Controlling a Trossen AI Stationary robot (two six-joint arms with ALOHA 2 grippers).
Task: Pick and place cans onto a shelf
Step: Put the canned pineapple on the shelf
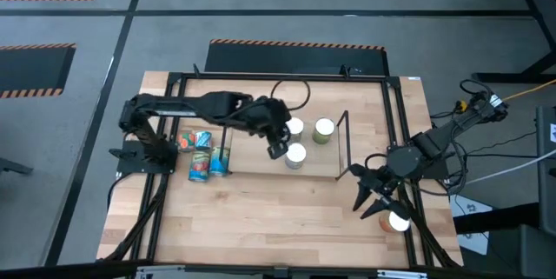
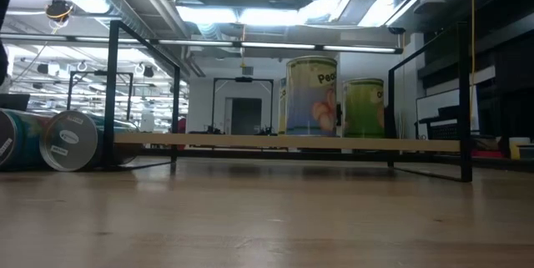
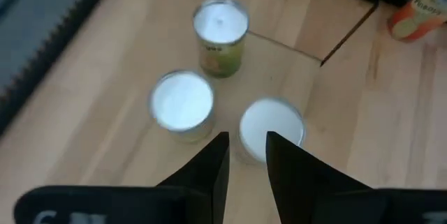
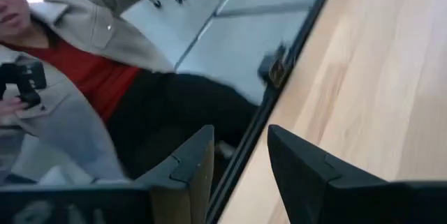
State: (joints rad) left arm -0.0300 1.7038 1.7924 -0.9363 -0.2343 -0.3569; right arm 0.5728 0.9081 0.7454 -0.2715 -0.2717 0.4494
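Observation:
Three cans stand upright on the shelf (image 1: 343, 144): one green-labelled (image 1: 324, 129), one beside it (image 1: 295, 127), one nearer (image 1: 295, 155). In the left wrist view they show white tops (image 3: 220, 21), (image 3: 183, 102), (image 3: 272, 128). My left gripper (image 1: 278, 147) hangs open above and just left of the near can, with nothing between its fingers (image 3: 246, 140). Four more cans (image 1: 201, 153) lie on their sides at the left. My right gripper (image 1: 372, 208) stands open near the table's right front, beside an orange can (image 1: 395, 221).
A black frame (image 1: 395, 122) runs round the tabletop. In the low view the shelf's board (image 2: 284, 141) carries two of the cans (image 2: 313, 97), and the lying cans (image 2: 71, 141) are at the left. A person in a beige jacket (image 4: 77, 77) stands beyond the table's front edge.

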